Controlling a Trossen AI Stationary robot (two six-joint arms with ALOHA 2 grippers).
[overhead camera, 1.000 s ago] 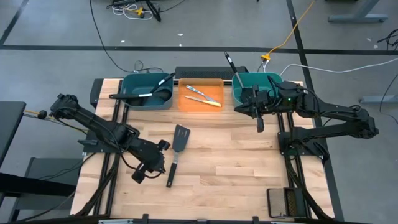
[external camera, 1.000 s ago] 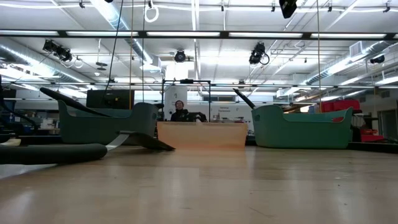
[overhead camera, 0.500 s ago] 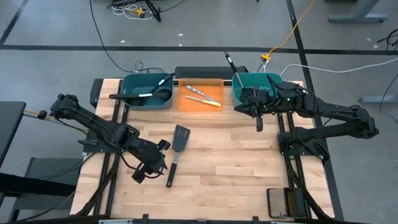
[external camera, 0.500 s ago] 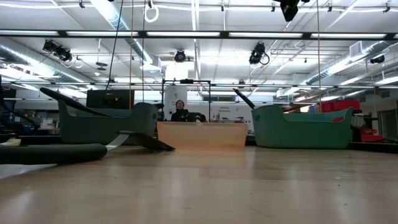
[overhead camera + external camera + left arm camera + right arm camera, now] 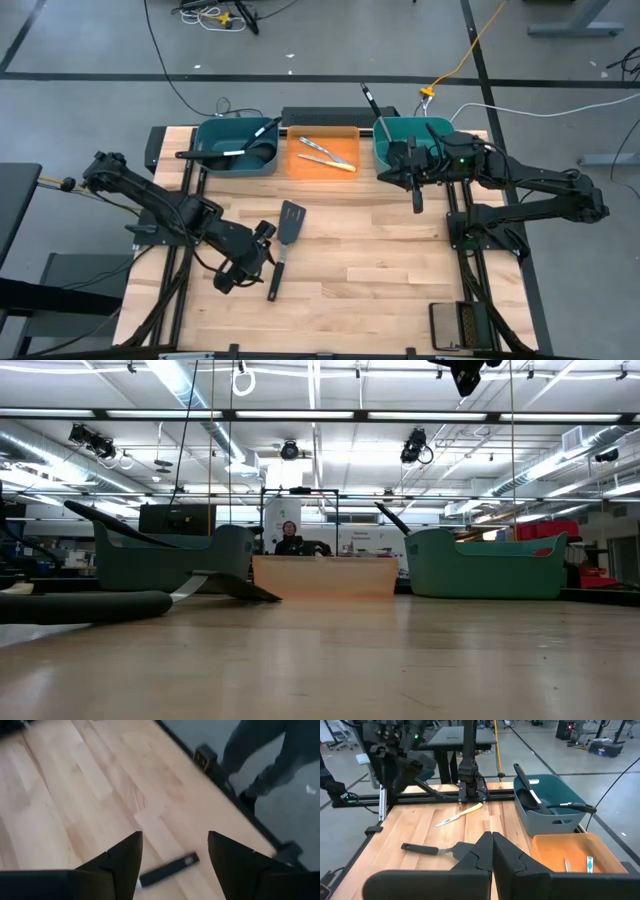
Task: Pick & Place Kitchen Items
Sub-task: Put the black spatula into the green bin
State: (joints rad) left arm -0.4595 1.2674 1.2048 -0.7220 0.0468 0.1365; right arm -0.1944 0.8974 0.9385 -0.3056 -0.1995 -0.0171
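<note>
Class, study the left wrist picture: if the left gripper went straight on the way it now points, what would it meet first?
Most likely the black spatula handle lying on the wooden table, which shows between the open fingers of the left gripper. Depth is unclear.

My black slotted spatula point(image 5: 283, 247) lies flat on the bare wood, handle toward the near edge. My black ladles point(image 5: 228, 150) rest in one bin, a yellow-handled, silver-bladed knife point(image 5: 325, 153) in another.
</note>
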